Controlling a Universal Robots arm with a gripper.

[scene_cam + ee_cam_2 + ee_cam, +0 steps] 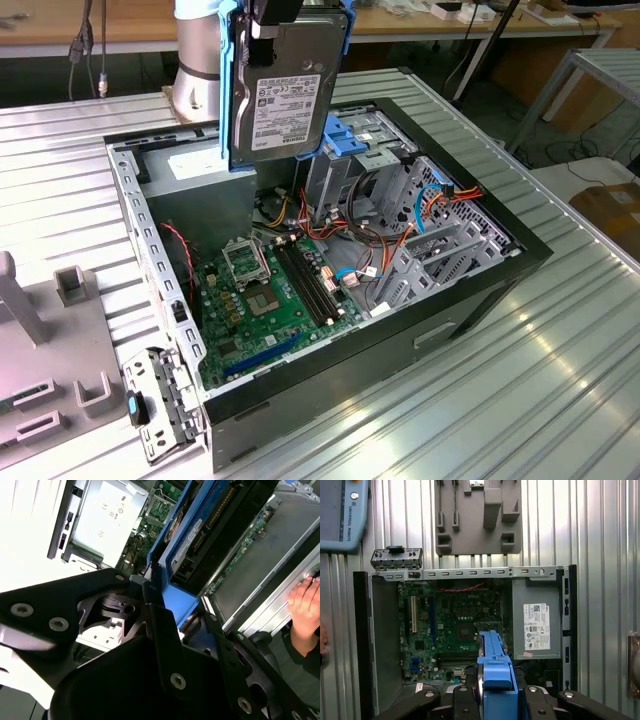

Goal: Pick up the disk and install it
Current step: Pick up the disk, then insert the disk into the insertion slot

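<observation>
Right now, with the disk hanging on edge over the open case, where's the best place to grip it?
Grip the top end of the blue bracket from above, as the hand does: the disk hangs upright, so its lower edge is free to enter the case.

disk (285, 100) | dark grey, white label, blue bracket edges | upright on edge, up over the open case (330, 375)

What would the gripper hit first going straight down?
The disk held in the gripper leads, lower edge first. Straight below looks like the motherboard, near its memory slots; depth unclear.
</observation>
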